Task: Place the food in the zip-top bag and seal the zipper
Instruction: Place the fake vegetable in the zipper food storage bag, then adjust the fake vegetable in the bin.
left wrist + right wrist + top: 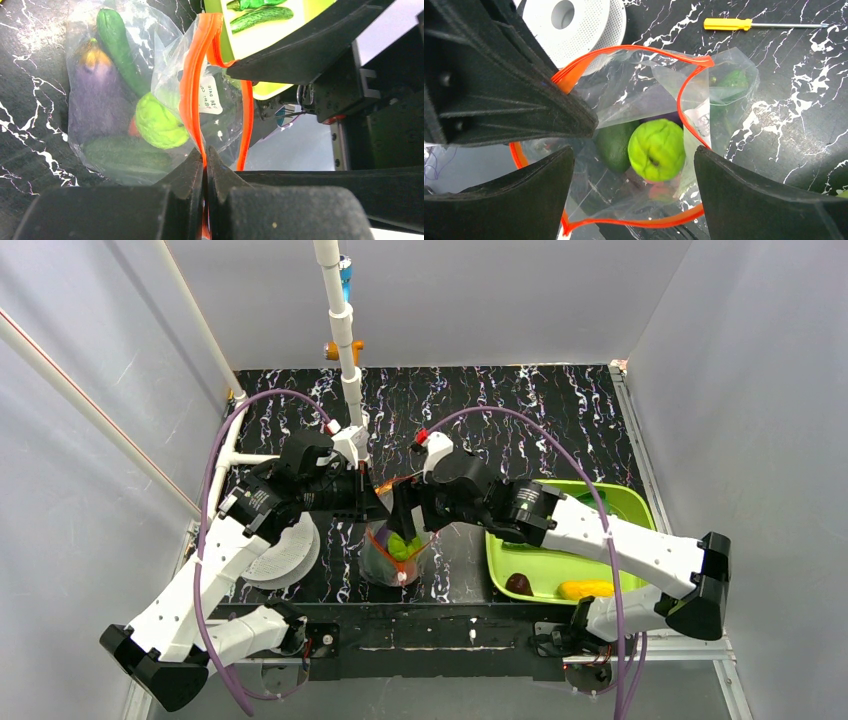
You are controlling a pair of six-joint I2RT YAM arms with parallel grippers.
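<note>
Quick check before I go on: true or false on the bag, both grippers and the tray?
The crinkly clear zip-top bag is sealed. False: its red-orange zipper strip forms an open loop.
The left gripper is shut on that strip. True.
The bright green round fruit is inside the bag. True.
The lime-green tray is empty. False: a dark plum and a yellow piece lie in it.
The right gripper holds the yellow-handled screwdriver. False: it is open above the bag's mouth; the screwdriver lies on the black marbled table.

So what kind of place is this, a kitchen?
Probably a robot test booth, not a kitchen: plain grey walls box in a black marbled table, and the food in the bag looks like toys.
</note>
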